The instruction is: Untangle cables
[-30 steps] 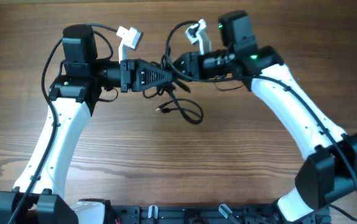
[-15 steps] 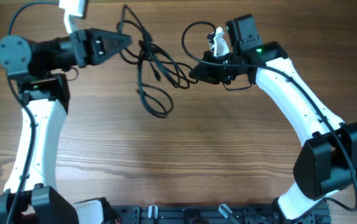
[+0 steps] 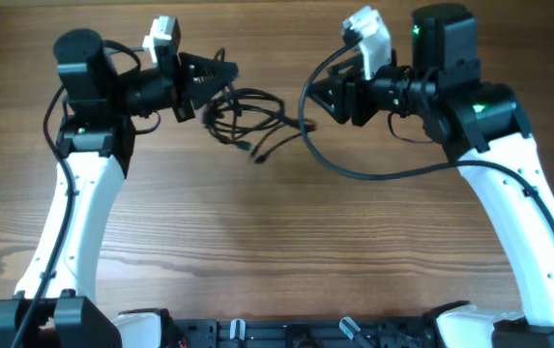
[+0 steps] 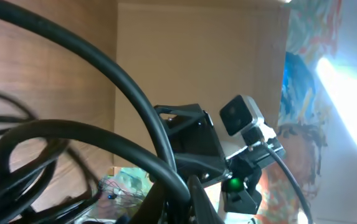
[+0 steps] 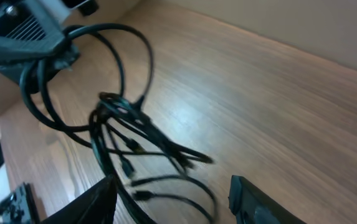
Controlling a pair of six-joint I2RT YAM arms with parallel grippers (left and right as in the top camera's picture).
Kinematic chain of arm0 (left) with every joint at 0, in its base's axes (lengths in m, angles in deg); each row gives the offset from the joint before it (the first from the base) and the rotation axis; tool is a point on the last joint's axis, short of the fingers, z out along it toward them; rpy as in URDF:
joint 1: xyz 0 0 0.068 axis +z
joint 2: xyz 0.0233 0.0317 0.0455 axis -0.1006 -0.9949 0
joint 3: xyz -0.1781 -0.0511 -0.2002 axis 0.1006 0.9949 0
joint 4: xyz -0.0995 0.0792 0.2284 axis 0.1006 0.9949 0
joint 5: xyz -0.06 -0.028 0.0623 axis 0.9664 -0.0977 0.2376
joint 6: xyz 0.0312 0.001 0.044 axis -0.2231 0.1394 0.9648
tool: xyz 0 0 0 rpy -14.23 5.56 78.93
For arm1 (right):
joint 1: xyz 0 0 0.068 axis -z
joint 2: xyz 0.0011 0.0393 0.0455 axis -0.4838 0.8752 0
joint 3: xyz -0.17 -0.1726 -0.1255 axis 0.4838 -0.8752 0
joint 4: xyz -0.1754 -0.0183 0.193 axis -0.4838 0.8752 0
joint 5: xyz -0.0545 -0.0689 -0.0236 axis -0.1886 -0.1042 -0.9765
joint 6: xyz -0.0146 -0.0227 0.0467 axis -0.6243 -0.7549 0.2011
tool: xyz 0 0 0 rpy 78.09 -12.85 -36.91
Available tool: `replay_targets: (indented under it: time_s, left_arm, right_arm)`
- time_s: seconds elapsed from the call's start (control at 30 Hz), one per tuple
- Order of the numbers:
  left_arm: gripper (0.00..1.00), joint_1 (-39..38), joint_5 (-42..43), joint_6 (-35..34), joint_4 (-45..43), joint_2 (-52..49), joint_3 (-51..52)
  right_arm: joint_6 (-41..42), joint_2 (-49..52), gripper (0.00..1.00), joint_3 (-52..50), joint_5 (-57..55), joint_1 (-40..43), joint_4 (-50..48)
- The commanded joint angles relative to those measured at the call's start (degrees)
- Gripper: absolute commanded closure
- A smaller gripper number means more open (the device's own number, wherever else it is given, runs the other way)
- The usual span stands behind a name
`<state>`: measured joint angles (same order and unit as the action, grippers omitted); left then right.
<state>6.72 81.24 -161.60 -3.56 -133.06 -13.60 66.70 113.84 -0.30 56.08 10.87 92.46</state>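
The cables (image 3: 250, 108) are a bundle of thin black cords hanging in loose loops between my two arms, with small plug ends dangling near the wood. My left gripper (image 3: 226, 72) is shut on a thick loop of the bundle, which crosses its fingers in the left wrist view (image 4: 187, 198). The cable (image 4: 125, 87) arcs up from those fingers. My right gripper (image 3: 329, 97) is to the right of the bundle and apart from it. In the right wrist view its fingers (image 5: 178, 202) are spread wide, the tangle (image 5: 125, 127) is ahead, and one cord runs close to the left finger.
The wooden table (image 3: 277, 251) lies below. A long black wire (image 3: 354, 175) loops from the right wrist down and back to the right arm. The left gripper (image 5: 25, 31) shows at the top left of the right wrist view. A dark rail (image 3: 286, 333) edges the table front.
My left arm has swung back to the right with the bundle. My right gripper has moved right and away from the cables. The bundle now hangs more compact near the left gripper.
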Motion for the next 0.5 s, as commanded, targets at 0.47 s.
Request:
replay_targets:
  time_s: [0.47]
  left_arm:
    - [0.96, -5.6, 5.5, -10.8, -9.1, 0.9, -0.8]
  right_arm:
    - [-12.6, 12.7, 0.61, 0.0, 13.8, -6.4, -3.3]
